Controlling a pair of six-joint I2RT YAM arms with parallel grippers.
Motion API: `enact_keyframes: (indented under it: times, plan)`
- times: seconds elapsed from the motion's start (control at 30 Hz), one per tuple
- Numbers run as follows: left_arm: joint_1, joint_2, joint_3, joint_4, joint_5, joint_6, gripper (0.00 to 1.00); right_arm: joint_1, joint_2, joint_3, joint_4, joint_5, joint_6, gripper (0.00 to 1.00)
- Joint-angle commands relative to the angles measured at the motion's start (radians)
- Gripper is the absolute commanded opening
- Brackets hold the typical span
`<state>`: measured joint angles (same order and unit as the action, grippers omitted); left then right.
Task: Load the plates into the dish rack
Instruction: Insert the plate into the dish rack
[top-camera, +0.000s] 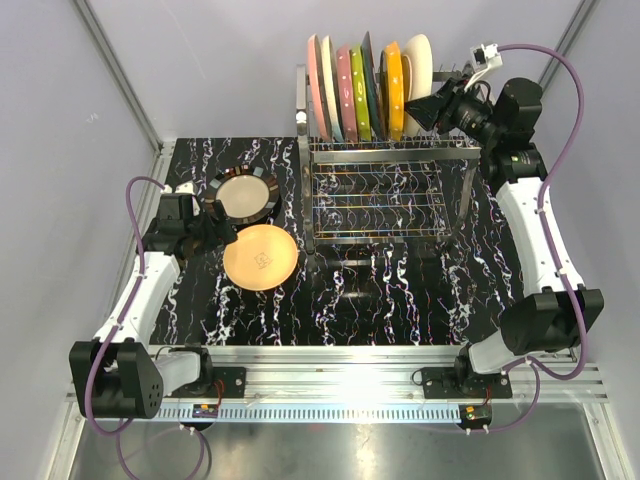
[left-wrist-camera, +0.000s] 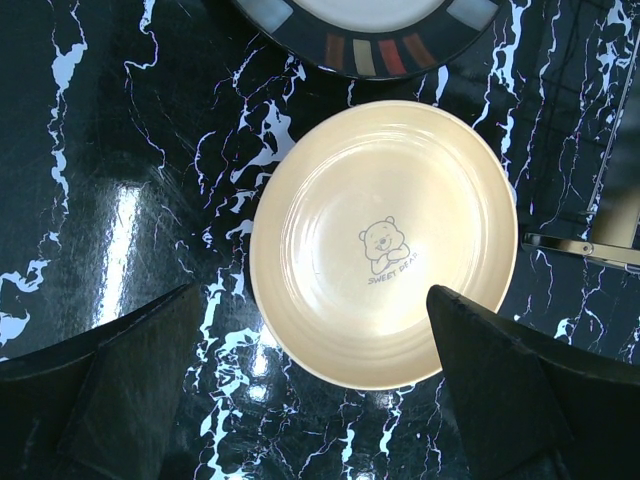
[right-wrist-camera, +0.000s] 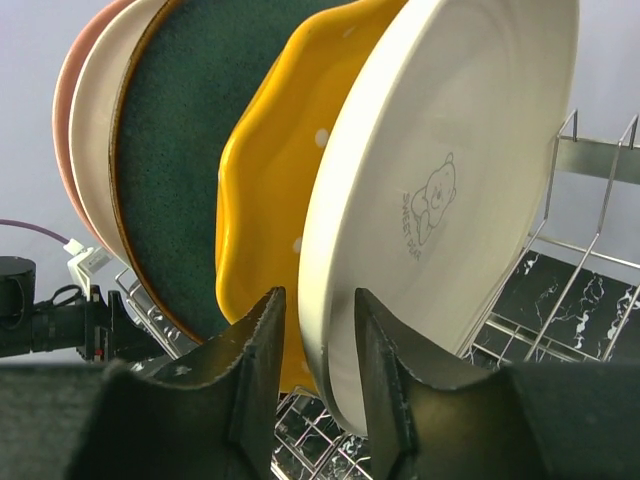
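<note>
Several plates stand on edge in the dish rack (top-camera: 390, 150); rightmost is a cream plate (top-camera: 418, 60) (right-wrist-camera: 450, 180), beside an orange plate (right-wrist-camera: 265, 170) and a teal plate (right-wrist-camera: 190, 130). My right gripper (top-camera: 425, 106) (right-wrist-camera: 318, 292) straddles the cream plate's lower rim, open, with a narrow gap at its left finger. Two plates lie flat on the table: a black-rimmed plate (top-camera: 245, 195) (left-wrist-camera: 370, 45) and a cream bear plate (top-camera: 260, 257) (left-wrist-camera: 385, 240). Hovering over the bear plate's left edge, my left gripper (top-camera: 222, 235) (left-wrist-camera: 312, 290) is wide open and holds nothing.
The rack's empty lower wire tier (top-camera: 375, 205) juts toward the table's middle. One of its metal feet (left-wrist-camera: 585, 248) lies just right of the bear plate. Grey walls enclose the black marbled table (top-camera: 400, 300) on three sides.
</note>
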<state>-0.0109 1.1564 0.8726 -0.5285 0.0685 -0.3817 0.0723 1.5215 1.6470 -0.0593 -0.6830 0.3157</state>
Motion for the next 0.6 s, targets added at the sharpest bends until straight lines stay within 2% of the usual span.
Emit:
enact_keyframes:
  times: [0.0,0.57]
  plan:
    - [0.005,-0.004,0.006,0.035,0.022,0.012,0.99,0.009,-0.029,0.043,-0.017,-0.015,-0.02,0.42]
    - [0.005,-0.018,-0.003,0.036,0.03,0.01,0.99,0.009,-0.078,0.139,-0.1,0.01,-0.052,0.52]
